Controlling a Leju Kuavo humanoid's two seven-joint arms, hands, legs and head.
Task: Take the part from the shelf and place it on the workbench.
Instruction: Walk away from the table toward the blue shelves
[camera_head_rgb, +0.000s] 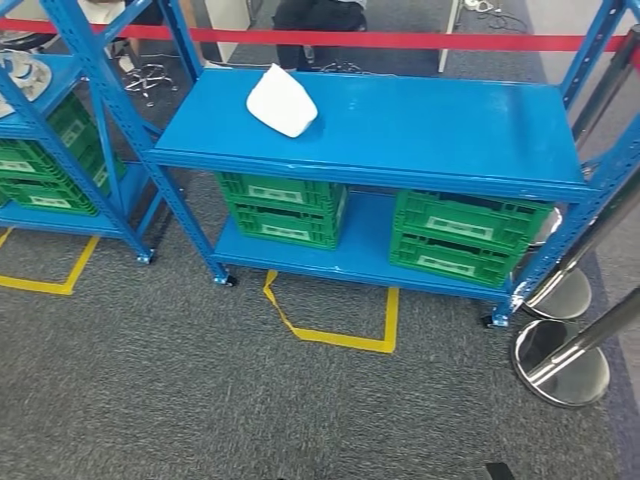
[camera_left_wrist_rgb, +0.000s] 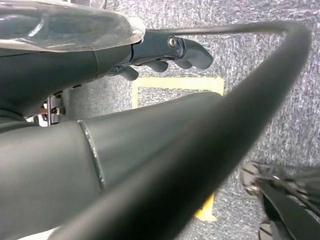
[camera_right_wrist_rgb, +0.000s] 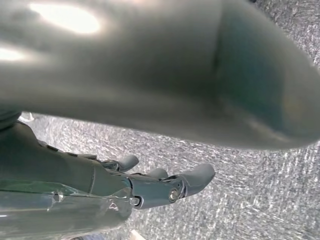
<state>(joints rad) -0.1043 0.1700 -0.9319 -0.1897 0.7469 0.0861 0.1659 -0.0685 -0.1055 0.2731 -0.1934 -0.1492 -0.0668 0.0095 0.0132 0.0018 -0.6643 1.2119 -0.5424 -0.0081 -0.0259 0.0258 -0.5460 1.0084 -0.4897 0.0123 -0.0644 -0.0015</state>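
A white part (camera_head_rgb: 281, 100) is seen lying on the top board of a blue shelf (camera_head_rgb: 423, 125), toward its left end, held by nothing. On the lower board, two stacks of green crates (camera_head_rgb: 283, 208) and (camera_head_rgb: 460, 236) are set well apart; their contents cannot be told. More green crates (camera_head_rgb: 45, 170) sit in a neighbouring blue rack. The left robot hand (camera_left_wrist_rgb: 166, 52) and right robot hand (camera_right_wrist_rgb: 166, 185) are shown above grey carpet, fingers extended and apart, holding nothing.
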